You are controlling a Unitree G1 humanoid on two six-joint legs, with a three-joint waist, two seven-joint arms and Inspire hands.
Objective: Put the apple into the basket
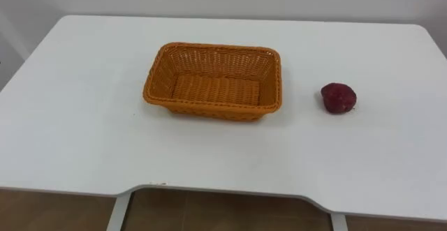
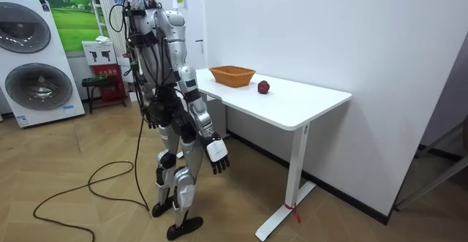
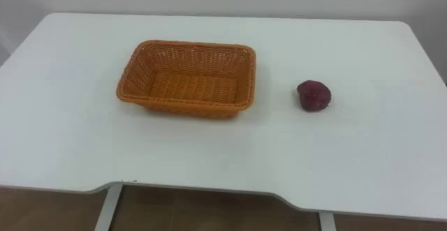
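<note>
1. In the left eye view we found the apple (image 1: pixel 339 98) on the white table (image 1: pixel 84 119), to the right of the orange basket (image 1: pixel 209 109) and apart from it, with bare tabletop between them. It looked lumpy but close to round, so we judged it had no real long axis. We could not make out a stem, so we cannot tell which way it pointed. The basket's long side ran left to right, its mouth facing up and nothing inside.

2. In the right eye view the apple (image 3: pixel 314 95) sat nearer the table's right edge than the basket did. We judged that a glancing touch on so round a fruit could roll it toward that edge across the smooth top. A clumsy pass could also shove the light basket (image 3: pixel 185 105) aside, and a release over the rim could bounce the apple back out.

3. In the room view the robot stood at the table's near side, the right hand (image 2: pixel 218 158) hanging low beside its leg, fingers loose and holding nothing. We judged that a long upward reach from there risked clipping the table edge.
</note>
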